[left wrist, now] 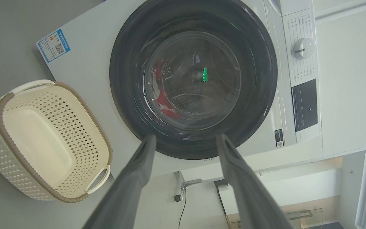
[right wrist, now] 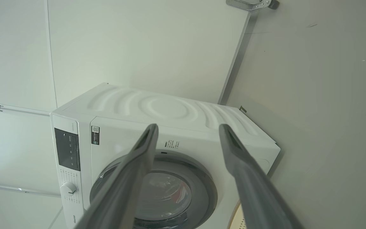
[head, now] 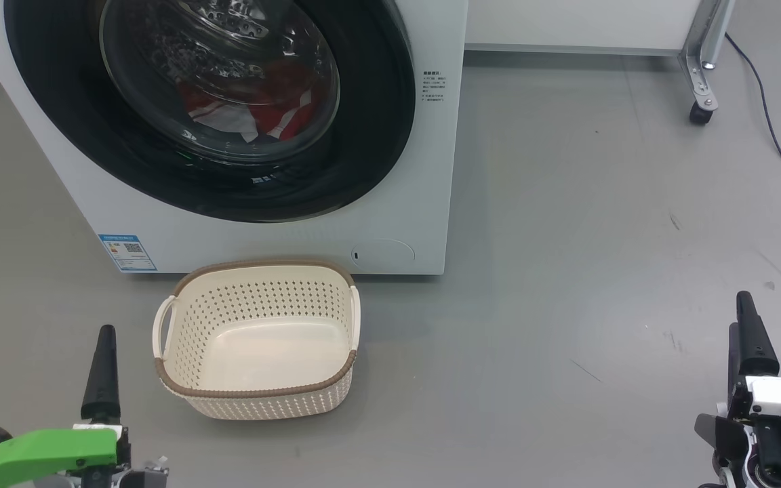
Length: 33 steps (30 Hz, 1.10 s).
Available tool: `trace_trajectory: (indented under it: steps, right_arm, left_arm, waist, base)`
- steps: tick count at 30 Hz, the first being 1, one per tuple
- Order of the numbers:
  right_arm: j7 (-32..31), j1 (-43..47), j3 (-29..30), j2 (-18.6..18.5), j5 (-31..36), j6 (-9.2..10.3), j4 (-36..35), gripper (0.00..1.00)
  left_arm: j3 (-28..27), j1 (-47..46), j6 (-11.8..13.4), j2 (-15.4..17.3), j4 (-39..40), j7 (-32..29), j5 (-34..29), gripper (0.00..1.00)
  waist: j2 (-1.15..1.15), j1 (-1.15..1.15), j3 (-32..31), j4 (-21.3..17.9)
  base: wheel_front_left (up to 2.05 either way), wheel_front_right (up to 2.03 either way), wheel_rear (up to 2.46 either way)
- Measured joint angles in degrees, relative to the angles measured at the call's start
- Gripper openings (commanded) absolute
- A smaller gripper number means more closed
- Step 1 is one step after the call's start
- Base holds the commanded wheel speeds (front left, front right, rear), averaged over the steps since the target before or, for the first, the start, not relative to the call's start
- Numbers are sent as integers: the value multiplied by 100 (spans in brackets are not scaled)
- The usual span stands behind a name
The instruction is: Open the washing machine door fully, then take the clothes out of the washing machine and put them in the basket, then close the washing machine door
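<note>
**A:** The washing machine (head: 424,203) stands before us with its door (head: 377,135) shut. That glossy black ring looks slippery and stiff, so we'd hook its edge, not the glass.

**B:** The basket (head: 255,393) sits empty just in front of the machine. The clothes (head: 289,115) lie inside it, behind the glass. They look soft and light, so we'd pinch a fold.

**A:** Our left tool (left wrist: 186,136) and right tool (right wrist: 187,125) both gape wide, holding nothing.

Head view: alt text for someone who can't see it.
A white washer with its black door shut, red clothes inside. An empty cream basket sits on the floor before it; left claw and right claw at the lower corners.
</note>
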State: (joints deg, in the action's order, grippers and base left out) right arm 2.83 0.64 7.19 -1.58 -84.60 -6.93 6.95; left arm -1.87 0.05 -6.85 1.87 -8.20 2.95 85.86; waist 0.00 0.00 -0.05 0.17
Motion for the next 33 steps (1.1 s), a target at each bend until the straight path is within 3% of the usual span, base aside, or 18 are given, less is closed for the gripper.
trace_trajectory:
  steps: [12, 33]
  right_arm:
    - [213, 59, -96, -9, 1312, 58, -349, 100]
    - [577, 222, -578, -127, 3678, 314, -715, 100]
  left_arm:
    - [199, -5, 0, 2, 386, 226, -1054, 100]
    - [757, 3, -1, 105, 717, 584, -3978, 100]
  waist:
    - [0, 0, -17, 9]
    - [0, 0, 0, 10]
  base:
    - [0, 0, 0]
    - [0, 0, 0]
